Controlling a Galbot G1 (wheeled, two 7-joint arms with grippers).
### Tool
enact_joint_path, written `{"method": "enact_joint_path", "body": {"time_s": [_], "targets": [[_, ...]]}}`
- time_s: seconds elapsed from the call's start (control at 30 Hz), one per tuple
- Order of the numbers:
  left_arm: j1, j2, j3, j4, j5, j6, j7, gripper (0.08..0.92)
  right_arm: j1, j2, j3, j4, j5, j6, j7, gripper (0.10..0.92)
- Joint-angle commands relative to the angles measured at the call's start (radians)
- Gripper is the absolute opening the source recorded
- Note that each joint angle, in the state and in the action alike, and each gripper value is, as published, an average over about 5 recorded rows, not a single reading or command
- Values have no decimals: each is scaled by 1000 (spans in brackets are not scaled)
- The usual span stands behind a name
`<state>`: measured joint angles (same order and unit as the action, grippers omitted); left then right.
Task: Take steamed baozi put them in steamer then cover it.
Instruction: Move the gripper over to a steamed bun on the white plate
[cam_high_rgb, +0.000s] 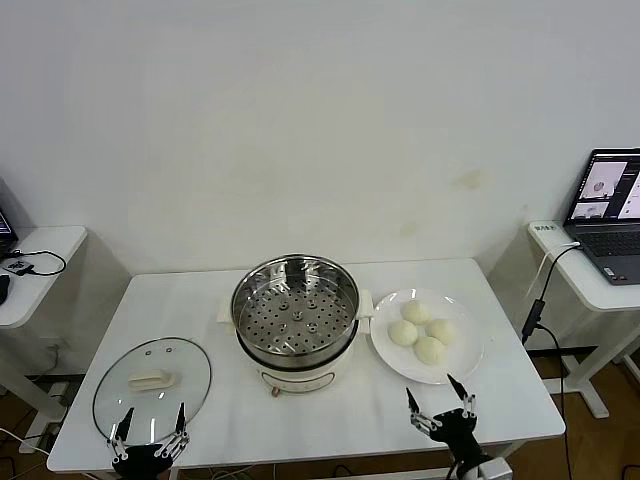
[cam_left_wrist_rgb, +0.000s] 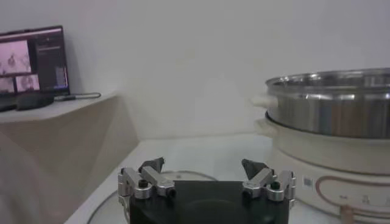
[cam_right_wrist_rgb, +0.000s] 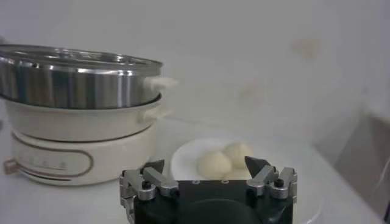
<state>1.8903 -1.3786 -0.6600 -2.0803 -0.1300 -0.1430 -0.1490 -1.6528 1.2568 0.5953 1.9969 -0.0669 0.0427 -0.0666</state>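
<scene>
Four cream-white baozi (cam_high_rgb: 422, 332) lie on a white plate (cam_high_rgb: 465, 360) at the right of the table; three of them show in the right wrist view (cam_right_wrist_rgb: 214, 164). The steamer (cam_high_rgb: 295, 305), a shiny steel pot with a perforated tray on a cream base, stands at the middle with nothing on its tray; it also shows in the left wrist view (cam_left_wrist_rgb: 332, 109) and the right wrist view (cam_right_wrist_rgb: 76, 79). The glass cover (cam_high_rgb: 152, 385) with its cream handle lies flat at the front left. My left gripper (cam_high_rgb: 150, 432) is open at the cover's near edge. My right gripper (cam_high_rgb: 440, 405) is open just before the plate.
A laptop (cam_high_rgb: 606, 215) sits on a side desk at the right, with a cable hanging beside the table. Another small desk (cam_high_rgb: 35, 262) with cables stands at the left. A wall runs close behind the table.
</scene>
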Motion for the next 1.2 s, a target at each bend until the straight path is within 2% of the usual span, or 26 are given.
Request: {"method": "enact_joint_path", "body": {"time_s": [0.03,0.27,0.43,0.6,0.8,0.93,1.07,1.2], "targets": [[0,-8,2,-11,78,-7,18,823,106,-100,100,-15,-314,12,21,823],[-9,-12,3,-20,108,-9,24,823,271,-322,159,-51,-509,-42,-92,823],[-12,-17,3,-13,125,-13,21,823,427,-540,107,-120,-549,-47,-230,823],[-19,-30,9,-9,145,-13,17,823,681,-739,-95,-203,-555,-28,-403,823],[-28,-37,16,-11,163,-11,16,823,1067,-825,-484,-347,-460,-19,-623,823],[-31,-37,21,-10,167,-10,16,823,1304,-836,-771,-390,-324,-58,-749,823],[-33,-35,29,-9,173,-10,15,823,1551,-810,-1050,-452,-185,-77,-837,823],[-39,-32,28,-8,170,-11,13,823,1775,-732,-1283,-567,-114,-71,-891,823]]}}
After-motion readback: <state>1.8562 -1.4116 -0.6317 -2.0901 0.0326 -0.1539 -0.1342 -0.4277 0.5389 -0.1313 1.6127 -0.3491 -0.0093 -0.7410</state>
